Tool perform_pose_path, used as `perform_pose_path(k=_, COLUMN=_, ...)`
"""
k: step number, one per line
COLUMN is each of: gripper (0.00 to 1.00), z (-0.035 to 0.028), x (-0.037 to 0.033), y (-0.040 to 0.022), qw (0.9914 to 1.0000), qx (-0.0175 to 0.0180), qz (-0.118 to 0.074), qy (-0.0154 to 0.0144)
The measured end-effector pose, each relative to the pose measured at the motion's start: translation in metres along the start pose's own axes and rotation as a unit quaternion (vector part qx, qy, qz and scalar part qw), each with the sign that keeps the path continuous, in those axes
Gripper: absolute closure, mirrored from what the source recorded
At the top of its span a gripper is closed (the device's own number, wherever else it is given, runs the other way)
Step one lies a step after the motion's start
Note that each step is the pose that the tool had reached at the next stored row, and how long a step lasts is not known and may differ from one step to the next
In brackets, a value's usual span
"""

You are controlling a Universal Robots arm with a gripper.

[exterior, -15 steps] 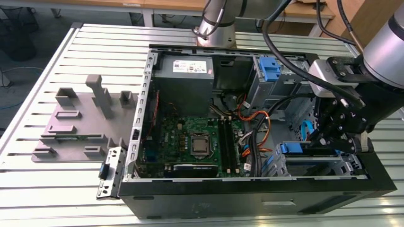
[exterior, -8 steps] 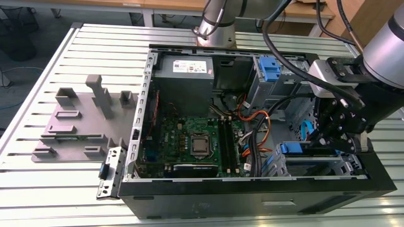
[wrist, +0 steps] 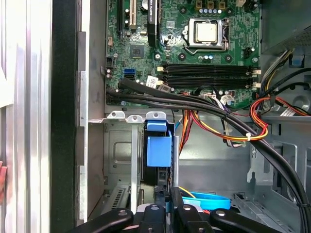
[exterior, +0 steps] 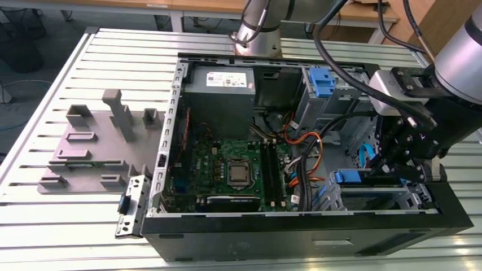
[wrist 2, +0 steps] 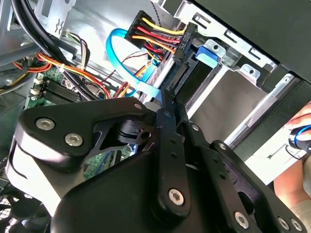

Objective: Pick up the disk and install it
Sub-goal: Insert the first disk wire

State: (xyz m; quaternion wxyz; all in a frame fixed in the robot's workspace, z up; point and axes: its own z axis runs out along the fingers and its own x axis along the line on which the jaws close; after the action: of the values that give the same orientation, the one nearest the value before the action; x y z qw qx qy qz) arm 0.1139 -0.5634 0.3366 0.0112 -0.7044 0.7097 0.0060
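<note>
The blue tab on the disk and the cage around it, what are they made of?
The blue tab looks like smooth matte plastic: even colour, no shine. The drive cage looks like bare sheet metal: grey, dully reflective, with stamped holes and folded edges.

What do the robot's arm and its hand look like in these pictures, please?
In the exterior view, the arm is a smooth silver-grey tube with black cables looping alongside it. A light grey block sits at the wrist, above the matte black hand. In the second wrist view, the hand is built of flat black linkage plates joined by silver screws, tapering to slim black fingers.
</note>
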Motion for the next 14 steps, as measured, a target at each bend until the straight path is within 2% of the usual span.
perform_pose_path(k=14, gripper=0.84, z=0.0032, x=0.0002, y=0.0007, qw=1.0, qx=0.0006, qz=-0.001, qy=0.0001)
